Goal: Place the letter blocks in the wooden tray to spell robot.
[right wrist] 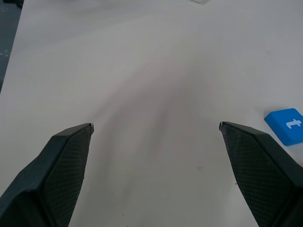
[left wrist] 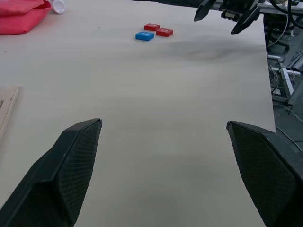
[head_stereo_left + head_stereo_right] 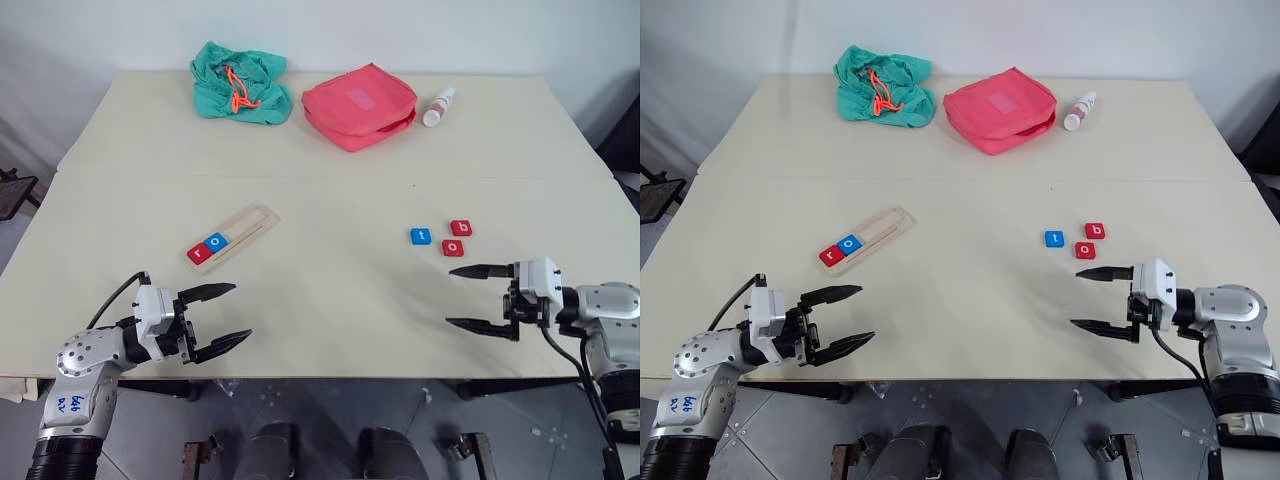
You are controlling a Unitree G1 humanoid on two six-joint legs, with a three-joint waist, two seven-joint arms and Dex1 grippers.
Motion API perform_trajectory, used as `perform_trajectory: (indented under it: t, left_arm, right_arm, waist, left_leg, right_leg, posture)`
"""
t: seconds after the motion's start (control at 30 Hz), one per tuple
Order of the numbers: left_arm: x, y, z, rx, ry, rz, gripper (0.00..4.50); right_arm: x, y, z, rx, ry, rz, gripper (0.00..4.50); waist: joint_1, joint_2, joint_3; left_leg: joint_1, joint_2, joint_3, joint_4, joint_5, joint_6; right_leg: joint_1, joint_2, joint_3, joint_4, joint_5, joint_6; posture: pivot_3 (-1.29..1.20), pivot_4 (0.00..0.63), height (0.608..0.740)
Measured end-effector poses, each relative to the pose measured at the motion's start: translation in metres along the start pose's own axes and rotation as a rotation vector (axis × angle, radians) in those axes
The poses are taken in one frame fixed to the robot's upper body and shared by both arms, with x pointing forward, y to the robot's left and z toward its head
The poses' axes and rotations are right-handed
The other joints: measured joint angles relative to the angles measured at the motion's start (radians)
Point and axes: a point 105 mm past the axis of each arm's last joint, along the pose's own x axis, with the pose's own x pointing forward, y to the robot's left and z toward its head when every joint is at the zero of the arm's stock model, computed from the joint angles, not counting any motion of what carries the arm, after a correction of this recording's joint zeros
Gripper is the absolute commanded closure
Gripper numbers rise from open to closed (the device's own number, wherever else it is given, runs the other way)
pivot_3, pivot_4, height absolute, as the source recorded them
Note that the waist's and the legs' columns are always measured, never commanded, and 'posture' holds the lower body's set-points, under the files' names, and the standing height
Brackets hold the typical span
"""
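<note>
With red r and blue o tiles already in my pale wooden tray (image 3: pixel 236 236) near the table's left edge, both my left gripper (image 3: pixel 222 318) and right gripper (image 3: pixel 470 297) hang spread wide and empty, while the loose blue t tile (image 3: pixel 421 236), red b tile (image 3: pixel 460 228) and red o tile (image 3: pixel 453 247) near the right edge look light, stiff, slick, best pinched across opposite side edges.

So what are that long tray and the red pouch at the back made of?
The tray looks like pale unfinished wood: matte, light tan, with a routed slot holding two tiles. The red pouch looks like soft fabric, probably nylon or polyester: it sags, creases, and shows a stitched seam around its edge. Neither can be confirmed by sight alone.
</note>
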Motion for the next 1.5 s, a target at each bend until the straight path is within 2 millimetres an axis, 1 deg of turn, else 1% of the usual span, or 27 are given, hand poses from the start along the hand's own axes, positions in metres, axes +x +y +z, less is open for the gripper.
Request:
perform_trajectory:
  t: [0.1,0.2,0.3,0.4,0.5,0.6,0.7,0.83,0.9,0.93,1.0,1.1,1.17,1.3,1.5]
  left_arm:
    - [0.0,0.001,-0.001,-0.011,0.007,0.01,0.0]
    - [-0.002,0.003,-0.004,-0.051,0.023,0.053,0.0]
    - [-0.013,0.005,-0.004,-0.093,0.06,0.116,0.0]
    - [-0.026,0.007,0.003,-0.108,0.084,0.169,0.0]
    - [-0.037,0.003,0.007,-0.117,0.108,0.192,0.0]
    - [-0.05,-0.002,0.007,-0.135,0.137,0.209,0.0]
    - [-0.061,0.007,0.012,-0.113,0.17,0.25,0.0]
    - [-0.067,0.034,0.012,-0.132,0.207,0.348,0.0]
    - [-0.069,0.045,0.012,-0.128,0.228,0.371,0.0]
    - [-0.068,0.051,0.013,-0.126,0.228,0.381,0.0]
    - [-0.062,0.069,0.013,-0.129,0.225,0.407,0.0]
    - [-0.053,0.091,0.008,-0.143,0.275,0.401,0.0]
    - [-0.05,0.096,0.005,-0.149,0.29,0.389,0.0]
    - [-0.031,0.114,-0.001,-0.154,0.301,0.35,0.0]
    - [-0.017,0.116,-0.01,-0.147,0.319,0.267,0.0]
  right_arm:
    - [0.0,-0.001,0.0,0.002,0.001,-0.005,0.05]
    - [0.002,-0.006,0.004,-0.011,-0.007,-0.018,0.05]
    - [0.005,-0.012,0.008,-0.014,-0.016,-0.027,0.05]
    - [0.008,-0.016,0.013,-0.029,-0.027,-0.03,0.05]
    - [0.013,-0.022,0.017,-0.037,-0.045,-0.033,0.05]
    - [0.017,-0.027,0.019,-0.037,-0.059,-0.04,0.05]
    - [0.02,-0.033,0.023,-0.047,-0.062,-0.045,0.05]
    - [0.023,-0.033,0.024,-0.049,-0.069,-0.038,0.05]
    - [0.023,-0.033,0.024,-0.05,-0.07,-0.037,0.05]
    - [0.024,-0.032,0.025,-0.05,-0.071,-0.034,0.05]
    - [0.025,-0.029,0.028,-0.057,-0.075,-0.02,0.05]
    - [0.029,-0.022,0.039,-0.08,-0.098,0.012,0.05]
    - [0.029,-0.019,0.041,-0.078,-0.101,0.019,0.05]
    - [0.024,-0.007,0.034,-0.038,-0.084,0.015,0.05]
    - [0.02,0.006,0.026,-0.008,-0.07,-0.011,0.05]
  waist:
    - [-0.001,0.0,0.0]
    - [-0.003,0.0,0.0]
    - [-0.005,0.0,0.0]
    - [-0.005,0.0,0.0]
    - [-0.005,0.0,0.0]
    - [-0.003,0.0,0.0]
    - [0.0,0.0,0.0]
    - [-0.001,0.0,0.0]
    - [-0.004,0.001,0.0]
    - [-0.005,0.001,0.0]
    - [0.0,0.001,0.0]
    - [-0.001,0.0,0.0]
    - [-0.004,0.0,0.0]
    - [-0.001,0.0,0.0]
    - [-0.004,0.0,0.0]
  left_leg:
    - [0.0,0.0,0.0,0.0,0.0,0.0]
    - [0.0,0.0,0.0,0.0,0.0,0.0]
    - [0.0,0.0,-0.001,-0.001,0.0,0.0]
    - [0.0,0.0,0.0,-0.001,0.0,0.0]
    - [0.0,0.0,0.0,0.0,0.0,0.0]
    - [0.0,0.0,-0.001,0.0,0.0,0.0]
    - [0.0,0.0,-0.001,0.0,0.0,0.0]
    - [0.0,-0.001,-0.001,0.0,0.0,0.0]
    - [0.0,-0.001,-0.001,-0.001,0.0,0.0]
    - [0.0,-0.001,-0.001,-0.001,0.0,0.0]
    - [0.0,-0.001,-0.002,0.0,0.0,0.0]
    - [0.0,-0.002,-0.002,0.0,0.0,0.0]
    - [0.0,-0.003,-0.002,-0.001,0.0,0.0]
    - [0.0,-0.004,-0.002,-0.001,0.0,0.0]
    - [0.0,-0.004,-0.001,-0.001,0.0,0.0]
  right_leg:
    - [0.0,0.0,0.0,0.0,0.0,0.0]
    - [0.0,0.0,0.0,0.0,0.0,0.0]
    - [0.0,0.0,0.0,0.0,0.0,0.0]
    - [0.0,0.0,0.0,0.0,0.0,0.0]
    - [0.0,0.0,0.001,0.0,0.0,0.0]
    - [0.0,0.0,0.0,0.0,0.0,0.0]
    - [0.0,0.0,0.0,0.0,0.0,0.0]
    - [0.0,-0.001,0.0,0.001,0.0,0.0]
    - [-0.001,-0.001,0.0,0.001,0.0,0.0]
    - [-0.001,-0.001,0.0,0.002,0.0,0.0]
    - [-0.001,0.0,-0.001,0.003,0.0,0.0]
    - [-0.003,-0.001,-0.001,0.007,0.0,0.0]
    - [-0.004,-0.003,-0.001,0.009,0.0,0.0]
    - [-0.005,-0.003,-0.003,0.011,0.0,0.0]
    - [-0.006,-0.004,-0.005,0.012,0.0,0.0]
  posture:
    - [0.0,0.15,0.74]
    - [0.0,0.15,0.74]
    - [0.0,0.15,0.74]
    - [0.0,0.15,0.74]
    - [0.0,0.15,0.74]
    - [0.0,0.15,0.74]
    - [0.0,0.15,0.74]
    - [0.0,0.15,0.74]
    - [0.0,0.15,0.74]
    - [0.0,0.15,0.74]
    - [0.0,0.15,0.74]
    - [0.0,0.15,0.74]
    - [0.0,0.15,0.74]
    - [0.0,0.15,0.74]
    - [0.0,0.15,0.74]
